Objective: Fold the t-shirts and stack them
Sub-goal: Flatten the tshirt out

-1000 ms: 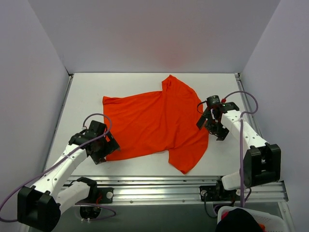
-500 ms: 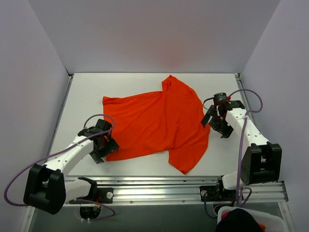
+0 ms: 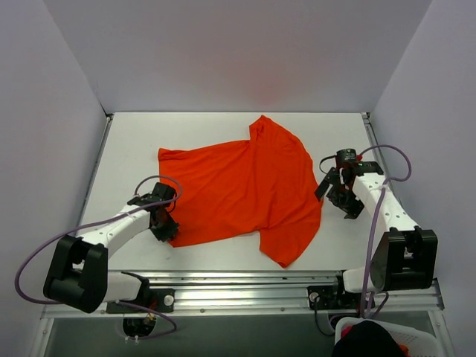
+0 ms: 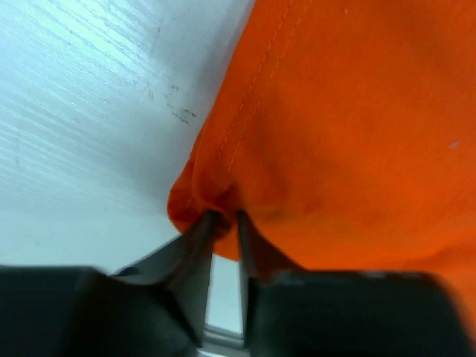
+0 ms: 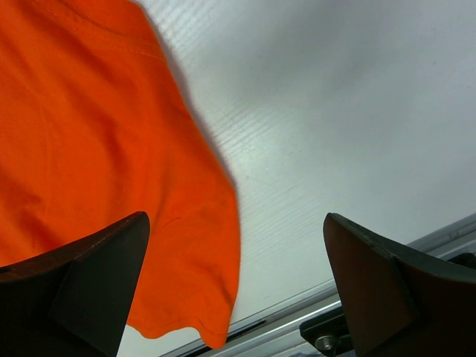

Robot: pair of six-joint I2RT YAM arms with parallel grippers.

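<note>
One bright orange-red t-shirt lies spread and wrinkled on the white table, with a sleeve pointing toward the front edge. My left gripper sits at the shirt's near-left corner. In the left wrist view its jaws are shut on a bunched fold of the t-shirt at the hem. My right gripper hovers just off the shirt's right edge, open wide. In the right wrist view the t-shirt edge runs between the spread fingers, which touch nothing.
A metal rail runs along the table's front edge. A white basket with something dark in it stands below the right arm's base. Plain walls close in the table on three sides.
My left gripper slid in to the shirt's near-left corner and closed on the cloth. The right gripper drifted a little to the right and stayed open.
</note>
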